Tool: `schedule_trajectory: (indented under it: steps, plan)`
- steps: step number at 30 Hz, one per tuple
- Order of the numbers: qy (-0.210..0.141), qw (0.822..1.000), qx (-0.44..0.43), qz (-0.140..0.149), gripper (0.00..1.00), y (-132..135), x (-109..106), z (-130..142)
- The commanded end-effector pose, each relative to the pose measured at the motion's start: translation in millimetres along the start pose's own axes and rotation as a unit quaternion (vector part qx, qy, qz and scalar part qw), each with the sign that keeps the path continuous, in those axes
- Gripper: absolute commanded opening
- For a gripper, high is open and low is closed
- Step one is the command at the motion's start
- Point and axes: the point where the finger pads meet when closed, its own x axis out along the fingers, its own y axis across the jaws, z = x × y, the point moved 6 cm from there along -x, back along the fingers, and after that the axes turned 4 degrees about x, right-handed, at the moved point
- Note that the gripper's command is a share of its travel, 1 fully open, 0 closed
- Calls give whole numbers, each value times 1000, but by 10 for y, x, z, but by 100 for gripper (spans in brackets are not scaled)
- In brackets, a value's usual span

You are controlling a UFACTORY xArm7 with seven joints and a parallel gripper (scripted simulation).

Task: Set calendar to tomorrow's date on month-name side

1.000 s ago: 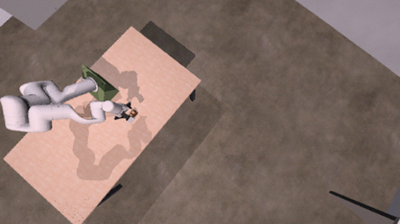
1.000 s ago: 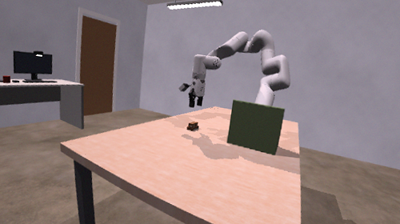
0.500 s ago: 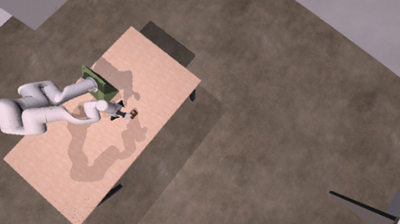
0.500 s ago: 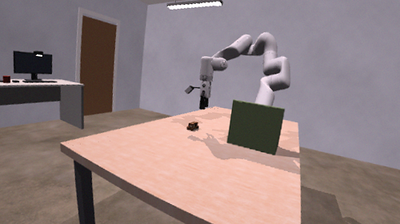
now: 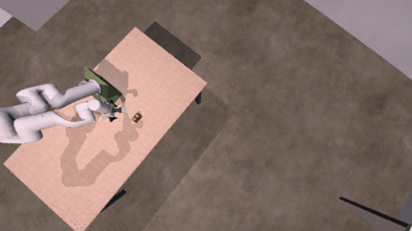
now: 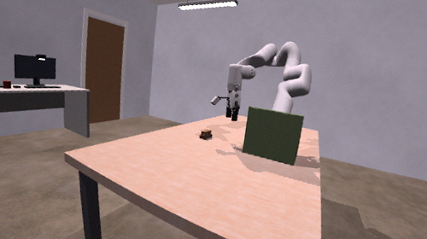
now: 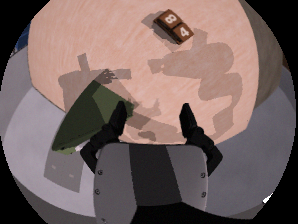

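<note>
The calendar (image 7: 173,26) is a small brown tray holding two cubes side by side; it lies flat on the table. It also shows in the overhead view (image 5: 137,117) and in the side view (image 6: 205,134). In the wrist view the cubes' top faces show light digits, 8 and 4. My gripper (image 7: 153,108) is open and empty. It hangs above the table, some way from the calendar, between it and the green board. It also shows in the overhead view (image 5: 113,117) and in the side view (image 6: 230,116).
A green upright board (image 6: 272,135) stands on the table near the arm's base; it also shows in the overhead view (image 5: 102,86) and in the wrist view (image 7: 89,113). The table's edge runs some way beyond the calendar. A desk with a monitor (image 6: 34,68) stands far off.
</note>
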Motion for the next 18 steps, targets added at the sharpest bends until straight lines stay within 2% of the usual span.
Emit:
schedule_trajectory:
  steps: [1, 6, 13, 18]
  plan:
    - [13, 997, -81, -1, 100, -101, 26, 220]
    - [21, 989, -148, 3, 100, -211, 74, 372]
    - [22, 988, -150, 3, 100, -213, 101, 374]
    - [22, 988, -150, 3, 100, -212, 260, 370]
